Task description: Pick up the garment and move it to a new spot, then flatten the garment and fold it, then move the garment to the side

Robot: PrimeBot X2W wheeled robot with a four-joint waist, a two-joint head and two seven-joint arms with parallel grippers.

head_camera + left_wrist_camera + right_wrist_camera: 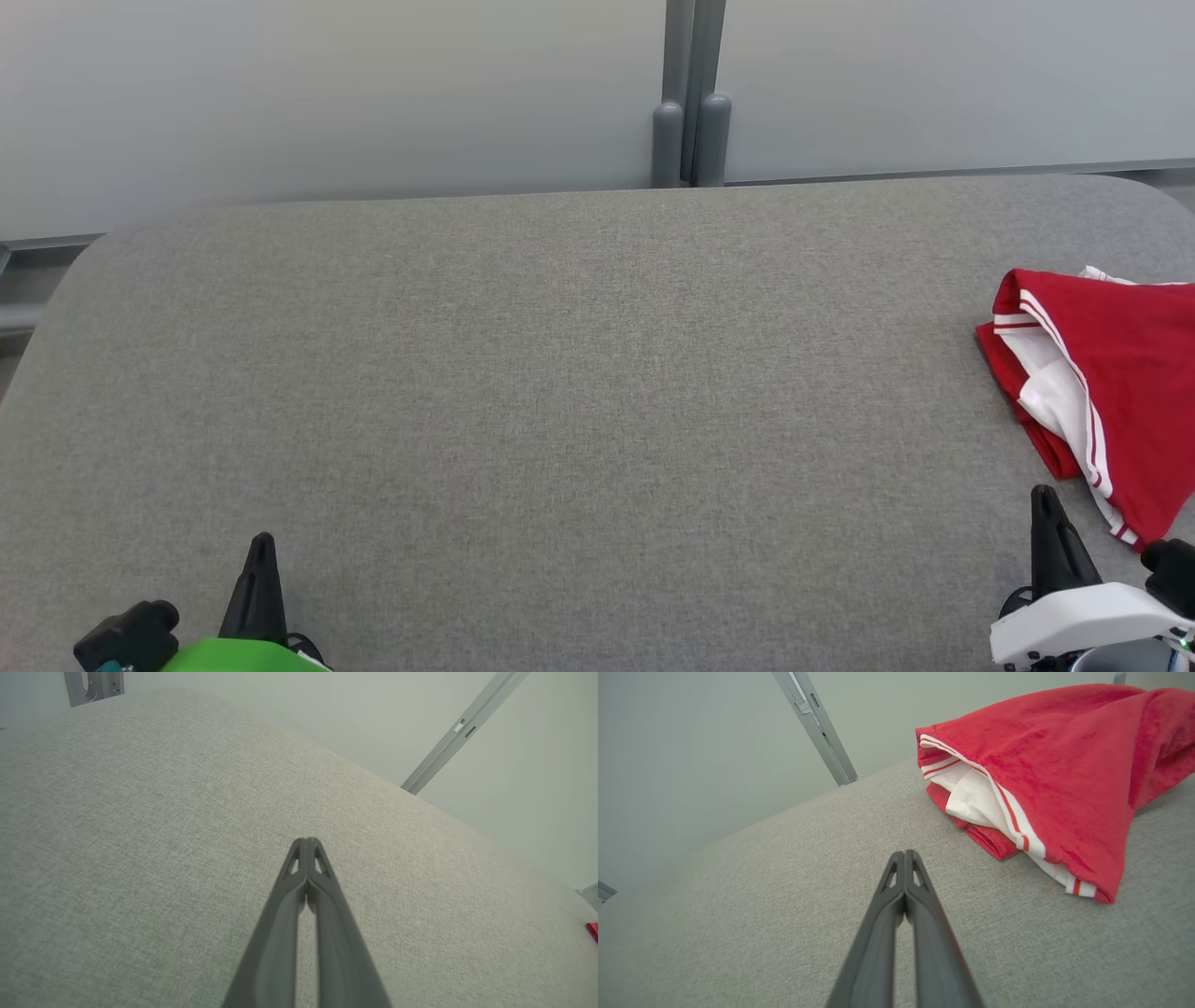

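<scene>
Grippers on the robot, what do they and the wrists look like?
Both the left gripper and right gripper have long dark grey fingers tapering to points, with slots near the tips. The left wrist shell is green, the right wrist shell white.

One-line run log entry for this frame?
left gripper: shut, empty | right gripper: shut, empty | garment: bunched, right end of table, not held

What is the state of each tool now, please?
Left tool: closed, holding nothing.
Right tool: closed, holding nothing, clear of the red garment.
</scene>
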